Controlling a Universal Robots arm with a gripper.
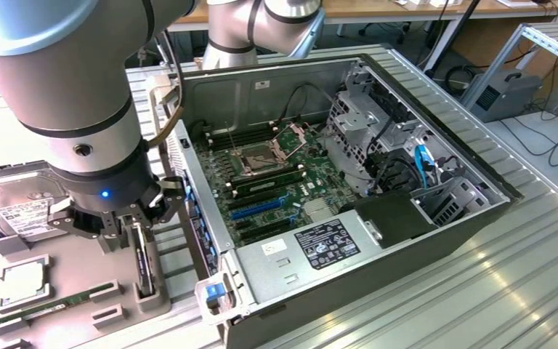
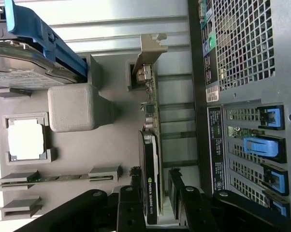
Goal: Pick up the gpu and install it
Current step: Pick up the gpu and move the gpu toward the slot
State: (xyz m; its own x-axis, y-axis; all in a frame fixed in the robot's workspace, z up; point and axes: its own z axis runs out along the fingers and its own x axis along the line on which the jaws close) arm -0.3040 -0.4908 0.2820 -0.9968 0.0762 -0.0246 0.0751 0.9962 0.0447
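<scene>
Straddling gpu, claw half open, holding nothing | gpu stands edgewise in tray slot, 8 o'clock of case | risk: off-centre closing could tilt card, jamming it in slot

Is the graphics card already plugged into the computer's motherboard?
No, the graphics card stands on edge in the gray tray outside the computer case.

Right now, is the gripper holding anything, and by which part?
Nothing held yet: the gripper straddles the gpu at the end away from its bracket, jaws open on either side of the card.
</scene>
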